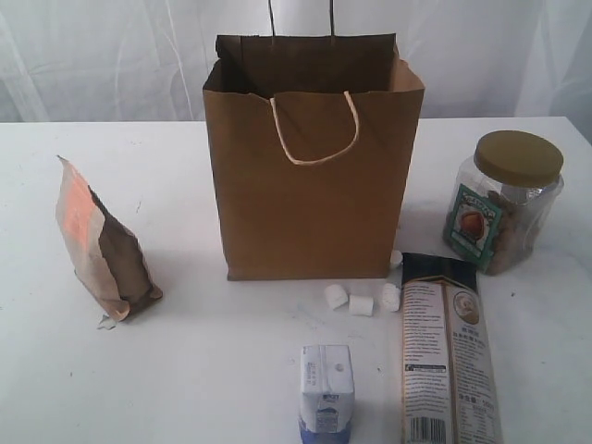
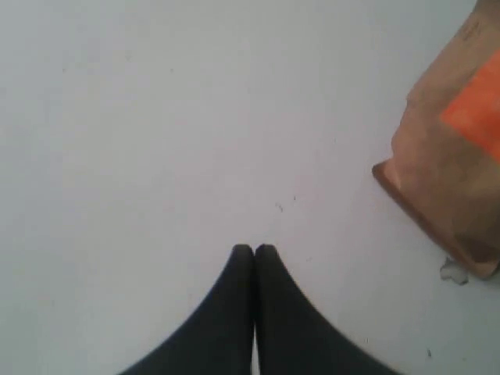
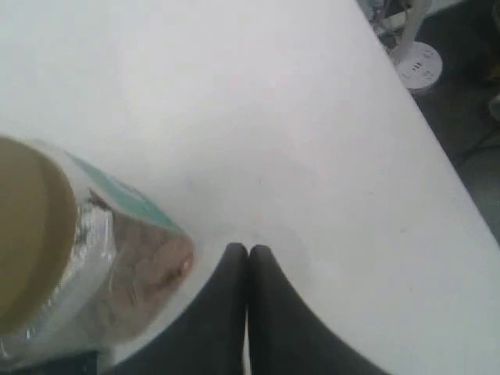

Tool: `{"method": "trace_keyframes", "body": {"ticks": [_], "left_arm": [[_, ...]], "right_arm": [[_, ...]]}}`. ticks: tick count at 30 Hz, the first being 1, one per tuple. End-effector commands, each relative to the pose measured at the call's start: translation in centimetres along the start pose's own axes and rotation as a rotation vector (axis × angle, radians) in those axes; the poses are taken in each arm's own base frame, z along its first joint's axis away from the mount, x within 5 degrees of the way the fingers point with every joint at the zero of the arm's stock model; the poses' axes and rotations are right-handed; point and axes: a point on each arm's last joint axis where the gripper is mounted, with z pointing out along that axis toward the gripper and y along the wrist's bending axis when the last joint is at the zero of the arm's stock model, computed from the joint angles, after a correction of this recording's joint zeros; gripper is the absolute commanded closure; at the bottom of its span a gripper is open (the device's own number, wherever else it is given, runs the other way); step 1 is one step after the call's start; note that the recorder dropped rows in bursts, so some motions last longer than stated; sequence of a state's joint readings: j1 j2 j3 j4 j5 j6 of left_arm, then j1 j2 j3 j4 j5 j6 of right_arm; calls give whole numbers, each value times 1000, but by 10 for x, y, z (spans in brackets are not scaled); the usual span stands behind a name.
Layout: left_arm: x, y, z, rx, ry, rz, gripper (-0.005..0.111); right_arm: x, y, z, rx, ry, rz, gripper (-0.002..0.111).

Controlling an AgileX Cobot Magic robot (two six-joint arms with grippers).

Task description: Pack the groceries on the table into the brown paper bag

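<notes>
1. The small white-blue carton (image 1: 326,387) is seen closest of all. It is stood upright on the table (image 1: 203,370), in front of the brown paper bag (image 1: 310,185) and well apart from it.
2. The long dark-topped packet (image 1: 450,351) is laid flat in front of the bag, off to its right. Its dark end is pointed toward the bag's front right corner and is near it.
3. Four small white marshmallows (image 1: 361,304) are seen. Three are set in a short row just in front of the bag, toward its right corner. One more is tucked right beside that corner.
4. The brown-orange pouch (image 1: 102,245) is stood on its base to the left of the bag, apart from it and tilted a little.
5. The left gripper (image 2: 254,248) is held over bare table near the pouch, on the bag's left side. Its two black fingers are pressed together, and nothing is held.
6. The clear gold-lidded jar (image 1: 504,199) is stood upright to the right of the bag, apart from it, with its lid on.
7. The right gripper (image 3: 248,248) is held close beside the jar, on the bag's right side. Its fingers are pressed together too, and nothing is held.
8. The bag is stood upright farthest back, with its mouth open. A cream cord handle is hung down its front. What is inside cannot be seen.
</notes>
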State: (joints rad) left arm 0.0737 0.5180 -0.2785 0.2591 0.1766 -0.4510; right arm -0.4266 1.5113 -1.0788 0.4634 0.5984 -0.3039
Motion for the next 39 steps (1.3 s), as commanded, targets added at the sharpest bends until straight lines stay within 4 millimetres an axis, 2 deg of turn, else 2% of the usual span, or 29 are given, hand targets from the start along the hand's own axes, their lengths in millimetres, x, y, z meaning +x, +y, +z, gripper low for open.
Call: {"method": "trace_keyframes", "body": {"ticks": [1,3,4,5,9,11,14,15,18,21,26,31,36,39], "left_arm": [[24,1,2,-2,100,-112,107],[32,1,4,3,119,-131,107],[37,2,5,3,124,-97,107],[37,2,4,7,113,-92,107],[27,-1,-4,43,25,-73,107],[16,-4,-15,79,-43,-61,107],[12,-5,-26,113,-104,-23,107],[14,-5,-28,115,-97,-15,107],[17,-4,-28,111,-67,-19,107],[17,-4,-29,112,-70,-21,107],[18,-4,-29,112,-68,-21,107],[18,-4,-29,113,-68,-23,107],[19,-4,-29,109,-51,-22,107],[25,-3,-28,97,7,-21,107]], "right_arm": [[-25,-9,38,-104,27,-53,108],[-31,-13,59,-126,30,-101,108],[-37,-18,85,-148,12,-92,108],[-39,-20,96,-160,0,-78,108],[-42,-26,143,-238,22,-127,108],[-48,-29,168,-289,19,-160,108],[-56,-28,187,-362,-29,-259,108],[-56,-24,193,-436,-42,-292,108],[-48,-12,201,-672,-30,-321,108],[-28,-10,200,-825,124,-346,108],[-20,-24,196,-769,263,-241,108],[-3,-32,187,-648,451,-226,108],[11,-27,171,-660,483,-216,108],[10,-25,164,-671,462,-248,108]]}}
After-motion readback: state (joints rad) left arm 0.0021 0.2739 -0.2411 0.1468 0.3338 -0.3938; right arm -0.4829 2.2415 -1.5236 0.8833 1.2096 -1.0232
